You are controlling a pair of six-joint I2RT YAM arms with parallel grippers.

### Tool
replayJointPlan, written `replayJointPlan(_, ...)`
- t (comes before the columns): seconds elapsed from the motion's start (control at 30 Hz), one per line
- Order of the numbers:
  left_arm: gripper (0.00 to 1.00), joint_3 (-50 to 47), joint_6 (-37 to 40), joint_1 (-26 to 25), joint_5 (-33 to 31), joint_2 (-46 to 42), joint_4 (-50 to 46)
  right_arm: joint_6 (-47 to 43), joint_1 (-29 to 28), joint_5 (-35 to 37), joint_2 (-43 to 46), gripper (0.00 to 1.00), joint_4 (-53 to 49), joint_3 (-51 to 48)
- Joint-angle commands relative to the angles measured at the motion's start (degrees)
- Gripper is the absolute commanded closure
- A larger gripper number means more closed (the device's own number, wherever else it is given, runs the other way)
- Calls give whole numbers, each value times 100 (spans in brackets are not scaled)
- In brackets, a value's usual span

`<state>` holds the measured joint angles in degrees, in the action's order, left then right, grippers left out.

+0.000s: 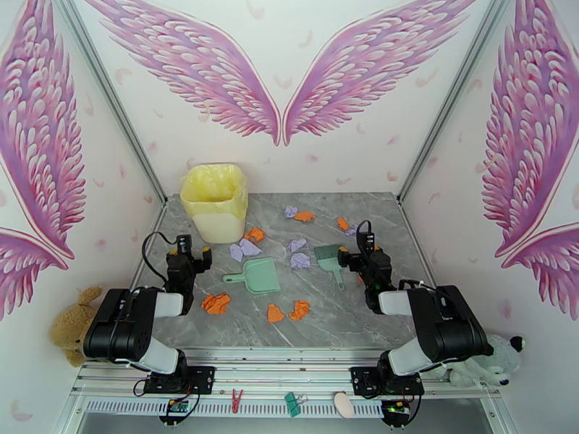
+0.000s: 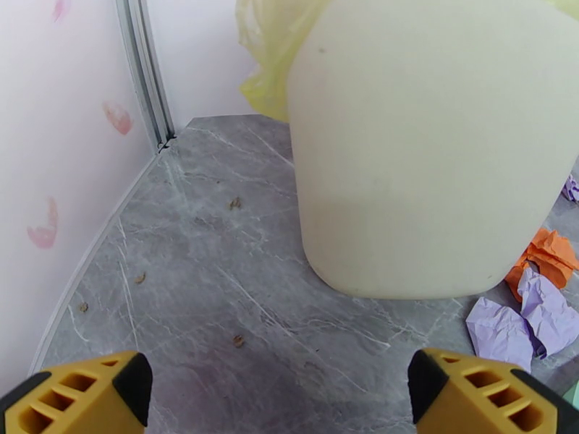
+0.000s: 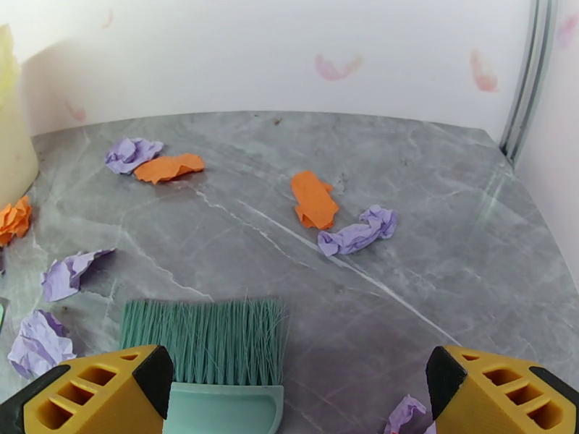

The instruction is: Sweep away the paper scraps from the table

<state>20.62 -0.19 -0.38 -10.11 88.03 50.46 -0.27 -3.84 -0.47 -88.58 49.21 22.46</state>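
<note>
Paper scraps point(image 1: 216, 303), small crumpled wads in bright orange and pale lavender, lie scattered over the grey marble-patterned table point(image 1: 362, 312). Three orange ones sit toward the near edge, between the two arms. A mix of lavender and orange ones gathers just right of a cream waste bin point(image 1: 214, 211), which stands in the far left corner with a yellow bag point(image 1: 210, 181) lining it. More scraps lie along the far side and toward the right. A mint-green dustpan point(image 1: 257, 275) rests flat near the middle of the table, its handle pointing left. A matching brush point(image 1: 330, 258) lies to its right, bristles pointing away from the arms, with a lavender wad just beside it. The left gripper point(image 1: 194, 252) hangs over bare tabletop in front of the bin, its yellow fingers spread wide and holding nothing. The right gripper point(image 1: 356, 249) hangs just right of the brush, its fingers also spread wide with nothing between them.
</note>
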Motion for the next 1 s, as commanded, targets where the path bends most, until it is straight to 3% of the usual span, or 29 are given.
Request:
replayJointPlan(0.0, 1, 132, -25, -6, 19, -23, 34, -75, -38, 47, 0, 1, -46, 66)
replayJointPlan(0.07, 1, 129, -15, -6, 19, -24, 34, -90, -45, 48, 15, 1, -8, 67)
replayJointPlan(0.13, 1, 173, 20, -29, 41, -57, -46, -107, -60, 74, 349, 1, -865, 370)
replayJointPlan(0.2, 1, 439, 116, -65, 161, -304, -738, 190, -80, 712, 678, 1, -2764, 1175)
replayJointPlan(0.23, 1, 689, 89, -95, 43, -461, -1388, 588, -77, 1362, 675, 1, -3857, 1778)
replayJointPlan(0.27, 1, 1026, -86, -102, -202, -598, -2159, 997, -79, 1932, 529, 1, -5233, 2433)
replayJointPlan(0.33, 1, 1753, -665, -69, -765, -677, -3712, 1765, -71, 3062, 76, 1, -6900, 3368)
replayJointPlan(0.37, 1, 2124, -874, -58, -945, -658, -4394, 2056, -48, 3298, -118, 1, -7586, 3714)
replayJointPlan(0.43, 1, 2435, -1148, -63, -915, -723, -4914, 2275, -26, 3185, -340, 1, -8376, 4098)
replayJointPlan(0.5, 1, 2418, -1272, -108, -622, -995, -4867, 2508, -29, 3037, -461, 1, -9036, 4375)
replayJointPlan(0.6, 1, 2564, -1887, -164, -708, -1466, -5193, 2633, -122, 2927, -446, 1, -9662, 4635)
replayJointPlan(0.7, 1, 3036, -2625, -139, -708, -1816, -6230, 2382, -173, 2748, -423, 1, -10091, 4748)
replayJointPlan(0.77, 1, 3470, -2876, -103, -262, -1899, -6977, 2369, -179, 2651, -519, 1, -10696, 5007)
replayJointPlan(0.9, 1, 4157, -2858, -151, 725, -1886, -7883, 1963, -205, 1573, -62, 1, -10728, 5118)
replayJointPlan(0.97, 1, 4342, -2933, -155, 1020, -1932, -8160, 1722, -206, 539, 313, 1, -10473, 5003)
